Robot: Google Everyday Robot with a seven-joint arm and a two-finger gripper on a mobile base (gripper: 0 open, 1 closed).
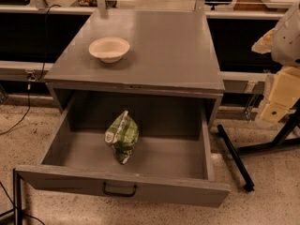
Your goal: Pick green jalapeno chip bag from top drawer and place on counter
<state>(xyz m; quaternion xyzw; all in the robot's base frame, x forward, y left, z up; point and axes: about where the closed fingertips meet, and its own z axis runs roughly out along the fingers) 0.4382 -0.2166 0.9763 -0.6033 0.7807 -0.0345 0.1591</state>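
The green jalapeno chip bag (122, 136) lies crumpled in the middle of the open top drawer (187, 161), which is pulled out toward me with its dark handle (120, 190) in front. The counter (168, 46) above it is flat and grey. My arm and gripper (277, 97) show as pale parts at the right edge, to the right of the cabinet, well apart from the bag and the drawer. Nothing is held that I can see.
A cream bowl (109, 48) stands on the left part of the counter. A black stand with floor legs (234, 159) is to the right of the drawer. A cable (21, 116) runs along the speckled floor on the left.
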